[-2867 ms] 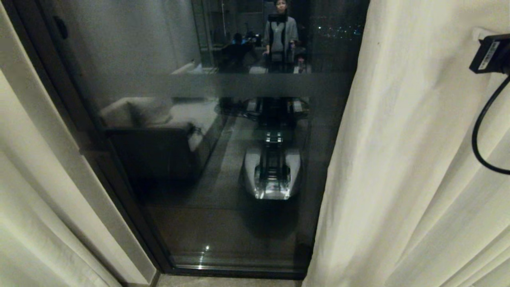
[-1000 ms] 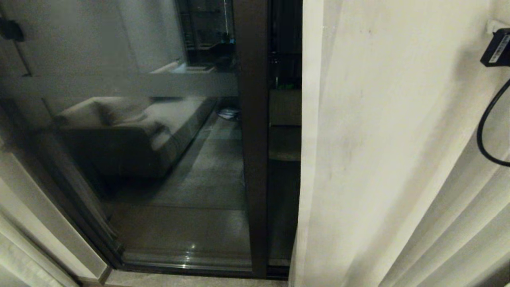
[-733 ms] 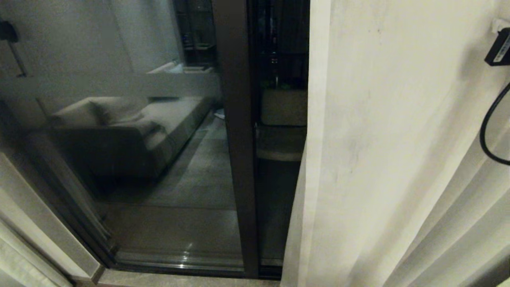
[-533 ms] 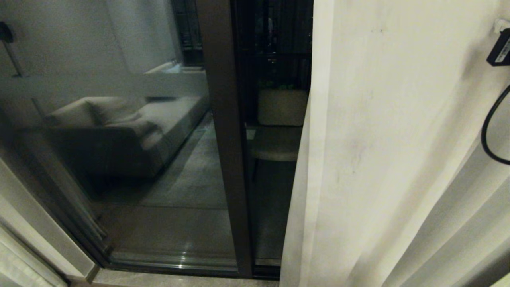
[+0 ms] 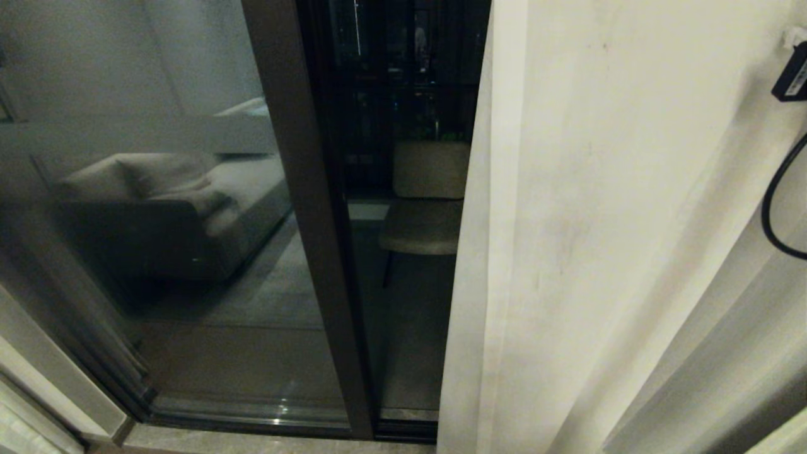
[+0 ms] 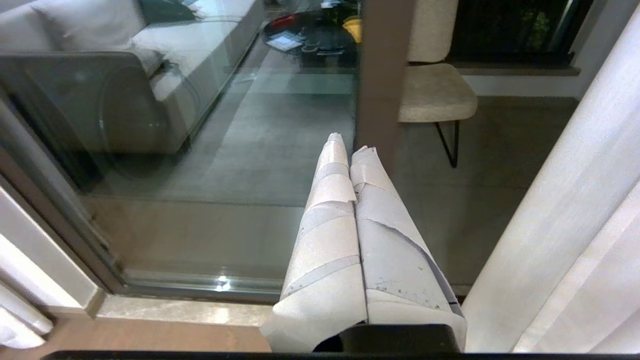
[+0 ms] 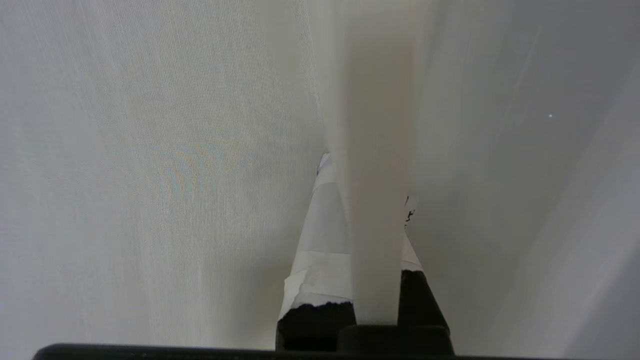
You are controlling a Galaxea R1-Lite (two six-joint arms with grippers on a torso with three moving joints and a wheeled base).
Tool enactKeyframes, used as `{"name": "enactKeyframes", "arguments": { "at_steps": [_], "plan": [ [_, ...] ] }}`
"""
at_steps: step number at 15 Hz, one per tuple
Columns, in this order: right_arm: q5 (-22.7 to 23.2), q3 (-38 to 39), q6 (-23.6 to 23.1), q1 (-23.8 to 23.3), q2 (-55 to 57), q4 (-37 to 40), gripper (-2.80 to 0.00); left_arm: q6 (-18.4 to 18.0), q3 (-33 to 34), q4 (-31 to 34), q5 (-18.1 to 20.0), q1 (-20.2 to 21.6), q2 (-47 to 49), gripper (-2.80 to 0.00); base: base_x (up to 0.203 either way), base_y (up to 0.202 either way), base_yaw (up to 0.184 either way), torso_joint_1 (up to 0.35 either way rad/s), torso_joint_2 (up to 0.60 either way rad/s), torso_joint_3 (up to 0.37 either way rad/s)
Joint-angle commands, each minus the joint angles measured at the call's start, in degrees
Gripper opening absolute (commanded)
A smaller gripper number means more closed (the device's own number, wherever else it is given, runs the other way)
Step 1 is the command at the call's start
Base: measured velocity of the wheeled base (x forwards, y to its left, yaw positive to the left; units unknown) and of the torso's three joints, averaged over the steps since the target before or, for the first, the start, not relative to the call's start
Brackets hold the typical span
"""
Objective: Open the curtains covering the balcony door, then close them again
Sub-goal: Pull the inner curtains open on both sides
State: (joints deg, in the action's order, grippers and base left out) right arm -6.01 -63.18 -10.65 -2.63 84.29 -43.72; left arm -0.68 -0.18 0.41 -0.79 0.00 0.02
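right end effector (image 7: 367, 200) clamps a vertical pleat of cream-white sheer curtain (image 5: 599, 221); dark-framed glass balcony door (image 5: 302, 221) lies leftward.

The curtains (image 5: 599, 239) fill the right half of the head frame: cream-white, slightly sheer fabric hanging in long vertical pleats, with 1 straight hemmed edge running from top centre down to the bottom edge. A sliver of a second panel (image 5: 19, 429) shows at the lower left corner. Between them the balcony door (image 5: 302, 208) stands uncovered: a thick dark brown upright frame leans through the centre-left, with large clear panes on either side and a dark bottom rail along the floor
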Motion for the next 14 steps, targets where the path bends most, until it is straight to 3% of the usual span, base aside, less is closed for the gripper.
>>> {"name": "enactKeyframes", "arguments": {
  "at_steps": [1,14],
  "plan": [
    [-0.1,0.3,-0.1,0.0,0.0,-0.2,-2.80,0.1,0.0,0.0,-0.1,0.0,0.0,-2.80,0.000,-0.187,0.002,0.002,0.00,0.006],
    [0.1,0.3,0.0,0.0,1.8,-1.5,-2.80,0.1,-0.1,0.0,-0.1,0.0,0.0,-2.80,0.000,-0.192,0.001,0.002,0.00,0.003]
  ]
}}
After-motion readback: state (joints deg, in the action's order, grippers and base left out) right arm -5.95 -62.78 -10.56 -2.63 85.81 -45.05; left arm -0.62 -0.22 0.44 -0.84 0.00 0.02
